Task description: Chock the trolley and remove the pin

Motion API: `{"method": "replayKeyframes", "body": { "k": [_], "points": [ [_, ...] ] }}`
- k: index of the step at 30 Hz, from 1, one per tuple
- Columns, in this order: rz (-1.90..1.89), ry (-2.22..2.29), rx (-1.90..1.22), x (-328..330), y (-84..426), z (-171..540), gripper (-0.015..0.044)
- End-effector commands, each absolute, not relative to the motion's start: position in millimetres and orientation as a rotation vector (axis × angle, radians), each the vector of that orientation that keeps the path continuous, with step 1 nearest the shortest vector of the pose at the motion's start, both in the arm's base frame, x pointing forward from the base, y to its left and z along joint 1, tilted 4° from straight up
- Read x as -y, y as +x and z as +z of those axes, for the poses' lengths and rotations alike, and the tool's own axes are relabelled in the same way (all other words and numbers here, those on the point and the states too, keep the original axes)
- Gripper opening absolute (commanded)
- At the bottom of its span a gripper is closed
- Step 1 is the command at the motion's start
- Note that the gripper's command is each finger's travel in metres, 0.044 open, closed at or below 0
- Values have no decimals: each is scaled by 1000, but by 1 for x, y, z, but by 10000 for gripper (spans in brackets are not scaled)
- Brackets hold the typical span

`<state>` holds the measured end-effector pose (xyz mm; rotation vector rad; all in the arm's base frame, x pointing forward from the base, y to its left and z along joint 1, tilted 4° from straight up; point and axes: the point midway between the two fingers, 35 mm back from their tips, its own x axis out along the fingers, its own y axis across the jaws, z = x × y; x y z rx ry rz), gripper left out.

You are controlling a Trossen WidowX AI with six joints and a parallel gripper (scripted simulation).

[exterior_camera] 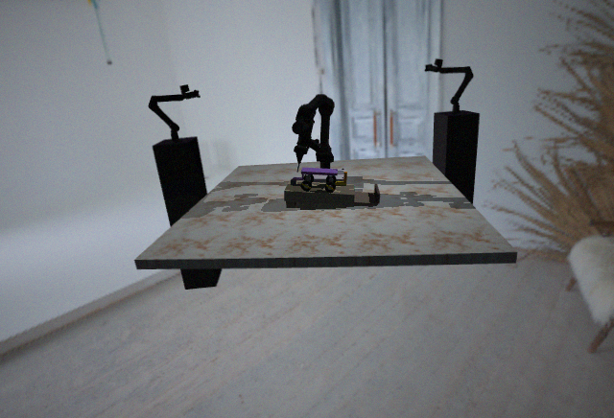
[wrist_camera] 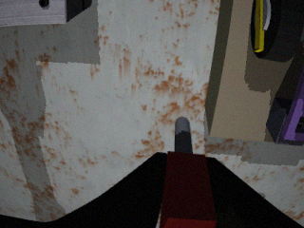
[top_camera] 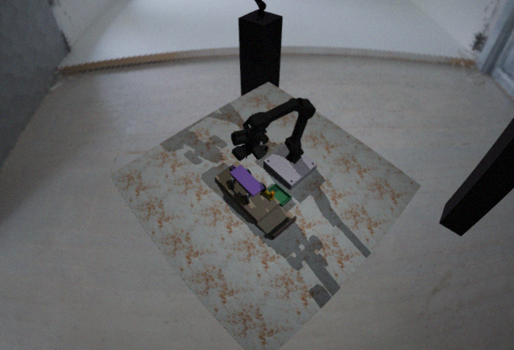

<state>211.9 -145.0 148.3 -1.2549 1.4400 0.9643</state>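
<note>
One claw (wrist_camera: 182, 152), fingers nearly together, clamped on the red-headed stop pin (wrist_camera: 184, 199): red head sits between the black fingers in the wrist view, grey shaft poking out past them over the rusty tabletop (wrist_camera: 127, 89). Pin is out of the trolley (top_camera: 246, 180) and up in the air, touching nothing but the claw. Relative to the trolley: claw hangs just off its uphill end, above and clear of the purple deck, per the top and exterior views. Trolley sits on the ramp (top_camera: 265, 213). Yellow chock (top_camera: 268, 193) with orange handle is at the trolley's downhill end, close against the wheel there; actual contact too small to tell. Green tray (top_camera: 280, 195) is just beside the trolley on the side toward the arm's grey base plate (top_camera: 288, 169). Wrist view also catches one black wheel with a yellow hub (wrist_camera: 275, 15) at the frame edge.
</note>
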Motion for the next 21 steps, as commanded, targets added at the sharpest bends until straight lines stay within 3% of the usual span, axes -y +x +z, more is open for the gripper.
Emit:
{"method": "replayKeyframes", "body": {
  "k": [1,21],
  "points": [
    [961,-1254,-1447,129,214,147,0],
    [965,-1250,-1441,52,229,139,0]
  ]
}}
